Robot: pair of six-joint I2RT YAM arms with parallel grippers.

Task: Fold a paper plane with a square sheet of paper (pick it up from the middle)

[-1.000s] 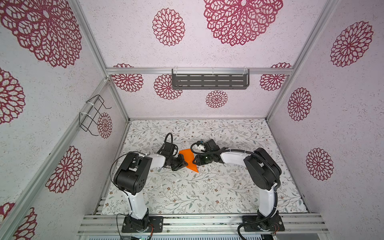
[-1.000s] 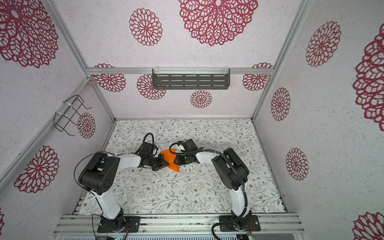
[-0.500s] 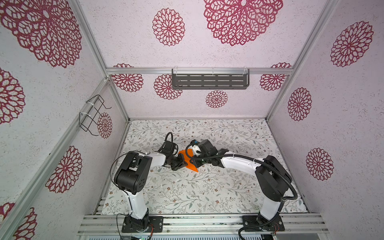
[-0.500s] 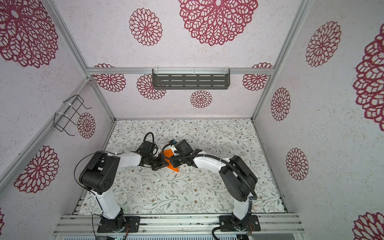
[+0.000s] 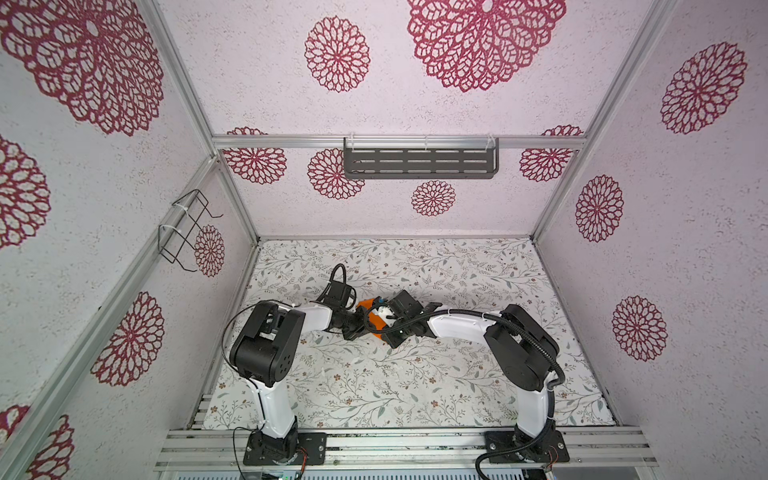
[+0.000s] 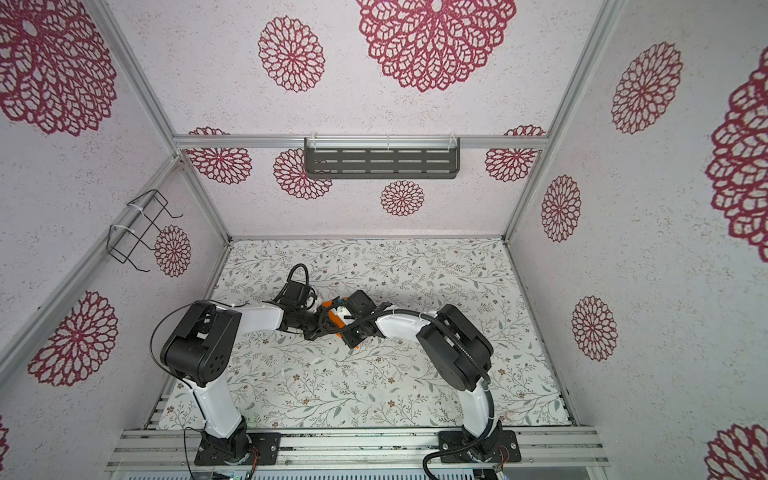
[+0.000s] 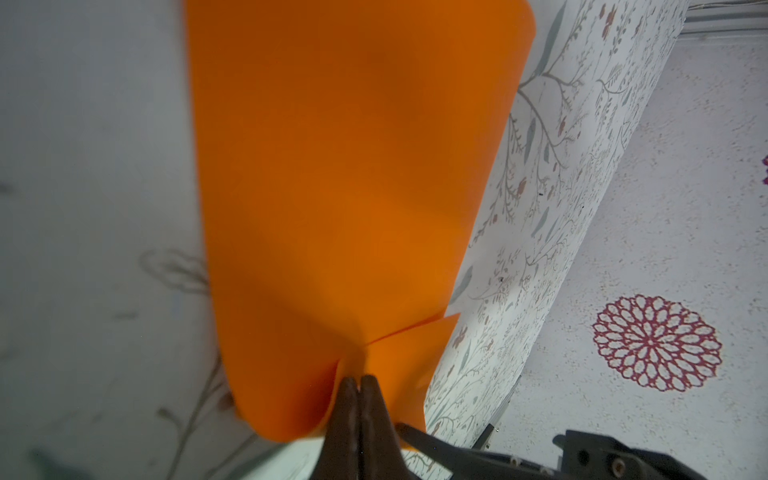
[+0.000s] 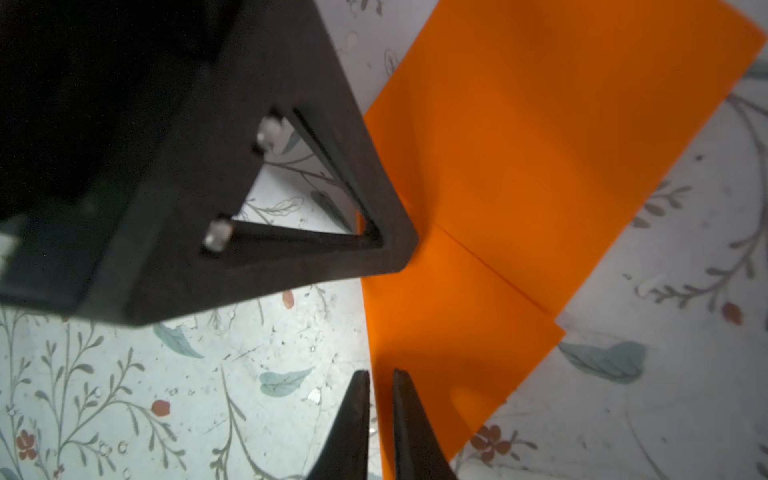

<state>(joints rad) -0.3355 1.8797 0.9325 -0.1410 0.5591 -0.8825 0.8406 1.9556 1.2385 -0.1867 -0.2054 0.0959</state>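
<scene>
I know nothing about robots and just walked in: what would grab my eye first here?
The bright orange sheet of paper stands out, partly folded, in the middle of the floral table. The left claw pinches it shut, while the right claw, narrowly apart, straddles its edge. Big red flower patterns cover the walls.

Sheet [image 5: 377, 325] lies mid tabletop [image 5: 374, 395], betw. the 2 arms. L gripper [image 7: 358, 380] is on its left side, pinching it; R gripper [image 8: 380, 374] is at its right edge. Shelf [image 5: 419, 164] hangs on back wall, above & behind. Wire rack [image 5: 187, 228] is on left wall, well apart from sheet.
</scene>
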